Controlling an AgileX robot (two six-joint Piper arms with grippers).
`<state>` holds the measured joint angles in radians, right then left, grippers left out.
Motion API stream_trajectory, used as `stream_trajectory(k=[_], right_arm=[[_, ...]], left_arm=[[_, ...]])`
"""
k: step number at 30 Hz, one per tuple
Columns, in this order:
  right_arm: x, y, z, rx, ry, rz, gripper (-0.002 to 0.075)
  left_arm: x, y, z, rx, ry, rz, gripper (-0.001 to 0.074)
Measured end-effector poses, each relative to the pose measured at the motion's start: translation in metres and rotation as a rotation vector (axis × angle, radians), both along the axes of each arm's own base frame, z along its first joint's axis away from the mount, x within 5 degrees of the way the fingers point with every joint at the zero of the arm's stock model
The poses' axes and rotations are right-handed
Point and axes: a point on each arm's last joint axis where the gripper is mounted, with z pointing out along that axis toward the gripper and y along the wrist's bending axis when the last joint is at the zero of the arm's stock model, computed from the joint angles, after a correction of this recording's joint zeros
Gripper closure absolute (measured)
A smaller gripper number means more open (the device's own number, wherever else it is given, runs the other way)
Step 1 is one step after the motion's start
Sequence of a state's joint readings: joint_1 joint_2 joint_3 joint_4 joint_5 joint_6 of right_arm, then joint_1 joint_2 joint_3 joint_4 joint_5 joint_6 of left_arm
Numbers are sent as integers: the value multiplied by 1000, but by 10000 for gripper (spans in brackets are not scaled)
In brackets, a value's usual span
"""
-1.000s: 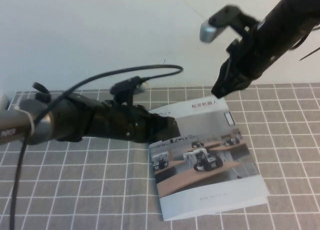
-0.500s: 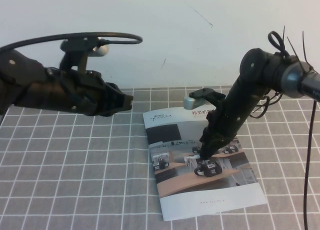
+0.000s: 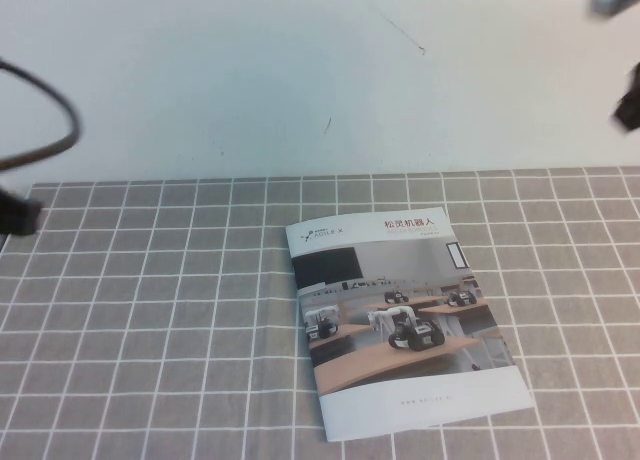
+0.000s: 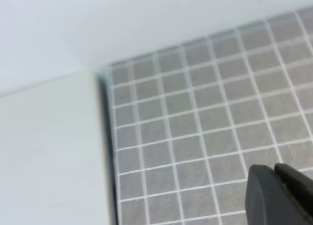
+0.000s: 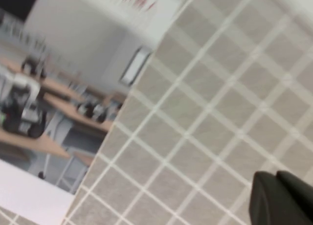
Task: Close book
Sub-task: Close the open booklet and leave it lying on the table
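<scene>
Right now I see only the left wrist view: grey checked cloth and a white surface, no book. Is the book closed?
Observer: Yes. In the high view the book lies closed and flat on the checked cloth, front cover up.
Operator: Where is the right gripper?
Observer: The right gripper is off the book, raised at the far right edge of the high view. Its wrist camera looks down on part of the cover and on cloth beside it.
Operator: And my left gripper, seen from above?
Observer: The left gripper is at the left edge of the cloth, well apart from the book.
</scene>
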<state>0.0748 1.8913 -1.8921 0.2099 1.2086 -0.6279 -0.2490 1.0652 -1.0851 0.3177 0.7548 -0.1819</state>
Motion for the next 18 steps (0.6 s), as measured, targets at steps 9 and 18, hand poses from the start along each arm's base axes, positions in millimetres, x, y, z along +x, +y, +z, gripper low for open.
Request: stream_trajectory(k=[9,18], right_arm=[[-109,-38,106,122,-298,-35,729],[-222,-38,82,45,-493,-93,729]], left_arm=[[-86,19,-31,-78,-268,-27,738],[-124,21,-95,-112,-419,-120,738]])
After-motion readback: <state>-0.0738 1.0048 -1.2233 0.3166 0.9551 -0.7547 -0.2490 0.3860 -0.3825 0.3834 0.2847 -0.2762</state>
